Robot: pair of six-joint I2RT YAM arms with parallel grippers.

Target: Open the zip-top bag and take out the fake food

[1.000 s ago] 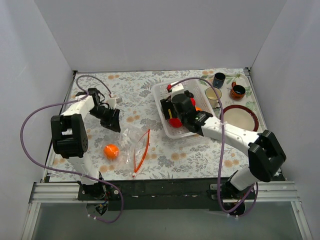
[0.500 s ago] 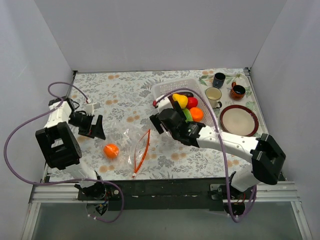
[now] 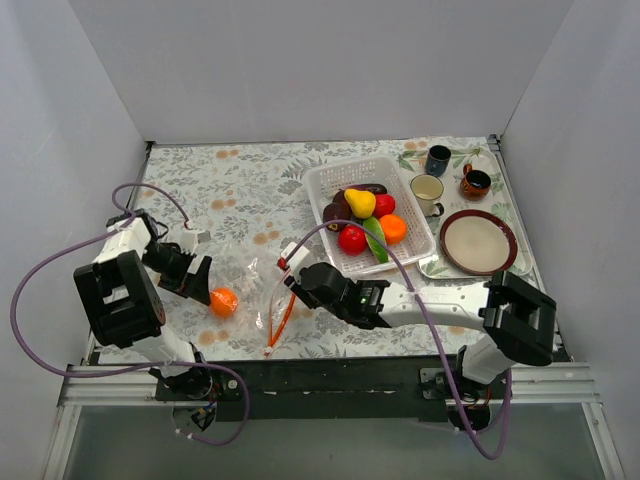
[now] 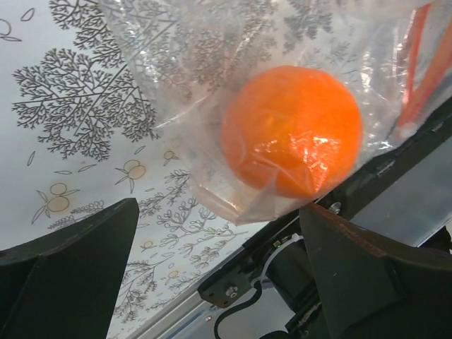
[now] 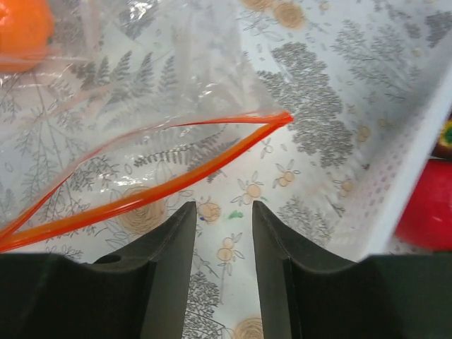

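The clear zip-top bag (image 3: 262, 288) lies flat on the flowered tablecloth, its red-orange zip strip (image 3: 284, 305) parted. One orange ball of fake food (image 3: 223, 300) sits inside it, seen through the plastic (image 4: 291, 131). My left gripper (image 3: 196, 279) stands open just left of that ball, nothing between its fingers (image 4: 219, 240). My right gripper (image 3: 296, 277) hovers at the bag's mouth beside the strip (image 5: 141, 198), its jaws (image 5: 224, 219) narrowed but apart over bare cloth. More fake food, among it a yellow pear (image 3: 361, 203), fills the white basket (image 3: 340, 167).
Three mugs (image 3: 437, 160) (image 3: 427, 190) (image 3: 475, 183) and a red-rimmed plate (image 3: 478, 242) stand at the right on a mat. The basket's wall (image 5: 395, 191) is close on the right gripper's right. The table's front rail (image 4: 233, 282) lies just below the left gripper.
The right arm left the basket and swung left and forward to the bag's mouth, jaws narrowing. The left gripper opened wide and moved nearer, beside the orange ball.
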